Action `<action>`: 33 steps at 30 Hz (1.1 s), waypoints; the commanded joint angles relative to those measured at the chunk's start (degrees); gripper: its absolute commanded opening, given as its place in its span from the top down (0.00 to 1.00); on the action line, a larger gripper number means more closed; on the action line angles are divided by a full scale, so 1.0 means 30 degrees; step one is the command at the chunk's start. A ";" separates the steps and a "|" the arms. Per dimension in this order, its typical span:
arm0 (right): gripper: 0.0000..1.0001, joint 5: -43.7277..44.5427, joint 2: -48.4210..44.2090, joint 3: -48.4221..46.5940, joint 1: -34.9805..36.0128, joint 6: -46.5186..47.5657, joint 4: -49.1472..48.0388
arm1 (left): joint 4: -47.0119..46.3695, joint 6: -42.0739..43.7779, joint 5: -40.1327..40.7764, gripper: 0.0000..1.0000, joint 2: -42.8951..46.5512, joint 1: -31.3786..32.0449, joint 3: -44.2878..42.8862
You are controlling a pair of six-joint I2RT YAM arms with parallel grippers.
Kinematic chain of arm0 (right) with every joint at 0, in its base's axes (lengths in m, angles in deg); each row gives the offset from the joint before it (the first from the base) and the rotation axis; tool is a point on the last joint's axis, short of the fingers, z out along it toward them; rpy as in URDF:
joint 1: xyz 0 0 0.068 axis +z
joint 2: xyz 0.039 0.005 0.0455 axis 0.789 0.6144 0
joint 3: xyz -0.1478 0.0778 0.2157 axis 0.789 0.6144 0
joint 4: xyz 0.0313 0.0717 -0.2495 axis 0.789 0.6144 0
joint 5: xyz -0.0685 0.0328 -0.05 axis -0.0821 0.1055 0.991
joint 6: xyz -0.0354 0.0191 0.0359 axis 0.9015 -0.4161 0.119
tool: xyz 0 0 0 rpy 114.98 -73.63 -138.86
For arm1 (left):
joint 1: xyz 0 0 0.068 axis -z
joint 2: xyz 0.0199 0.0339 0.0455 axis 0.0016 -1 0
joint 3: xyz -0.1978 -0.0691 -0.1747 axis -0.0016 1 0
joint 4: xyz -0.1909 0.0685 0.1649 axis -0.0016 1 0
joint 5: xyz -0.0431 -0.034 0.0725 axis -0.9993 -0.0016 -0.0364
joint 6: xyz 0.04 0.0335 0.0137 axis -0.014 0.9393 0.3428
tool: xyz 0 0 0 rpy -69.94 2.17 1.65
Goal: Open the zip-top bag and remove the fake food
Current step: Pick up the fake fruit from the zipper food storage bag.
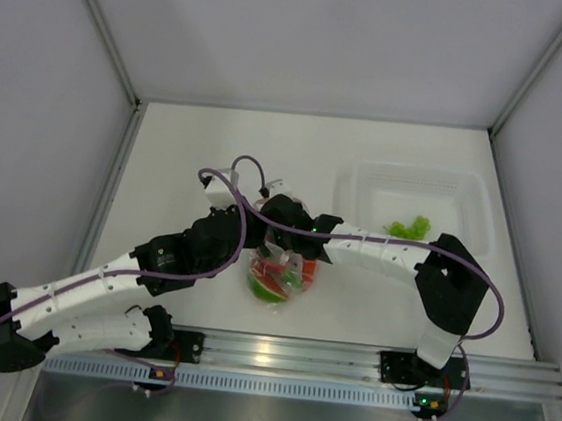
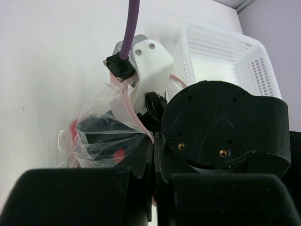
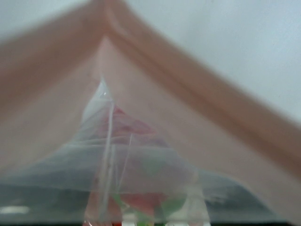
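Note:
The clear zip-top bag [image 1: 279, 274] lies at the table's middle near the front, and red and green fake food [image 1: 274, 280] shows through it. My left gripper [image 1: 254, 240] is shut on the bag's pinkish zip strip [image 2: 129, 109], which it holds lifted. The right gripper [image 1: 285, 241] points down at the bag's mouth. Its open fingers show dark through the plastic in the right wrist view. That view looks under the spread zip strip [image 3: 188, 84] at red and green pieces [image 3: 141, 202] behind blurred plastic. A green leafy piece [image 1: 408, 226] lies in the white basket [image 1: 348, 192].
The white basket [image 2: 221, 52] stands at the back right, close behind the right arm's forearm [image 1: 377, 251]. White walls close the table on three sides. A metal rail [image 1: 346, 358] runs along the front edge.

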 commanded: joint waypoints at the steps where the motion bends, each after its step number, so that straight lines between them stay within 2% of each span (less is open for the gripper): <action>1: 0.11 -0.0996 0.2277 0.0823 0.1538 -0.0017 0.3040 | -0.3552 0.0171 -0.1831 1.00 0.0145 0.0397 -0.0773; 4: 0.07 -0.0704 0.2277 0.1086 0.1654 0.0042 0.2982 | -0.3522 0.0142 -0.1860 1.00 0.0175 0.0397 -0.0744; 5: 0.01 -0.0558 0.2306 0.1261 0.1655 0.0013 0.2924 | -0.3522 0.0142 -0.1889 1.00 0.0146 0.0397 -0.0744; 14: 0.01 -0.0410 0.3242 0.1089 0.1889 0.0245 0.3273 | -0.3523 0.0259 -0.2065 1.00 -0.0118 0.0397 -0.0920; 19: 0.00 0.0818 0.4532 0.0560 0.2036 0.0306 0.4240 | -0.3551 0.0288 -0.2212 1.00 -0.0118 0.0397 -0.0949; 28: 0.01 0.2196 0.5208 0.0910 0.2240 -0.0338 0.3920 | -0.3522 0.0347 -0.2301 1.00 -0.0001 0.0397 -0.1037; 29: 0.03 0.2256 0.5091 0.1143 0.2270 -0.0484 0.3658 | -0.3551 0.0347 -0.2242 1.00 0.0057 0.0397 -0.0979; 32: 0.26 0.2549 0.3980 0.1612 0.2270 -0.0632 0.3189 | -0.3552 0.0318 -0.2095 1.00 0.0175 0.0397 -0.0803; 33: 0.45 0.2694 0.3280 0.1701 0.2270 -0.0690 0.3158 | -0.3523 0.0259 -0.2095 1.00 0.0204 0.0397 -0.0803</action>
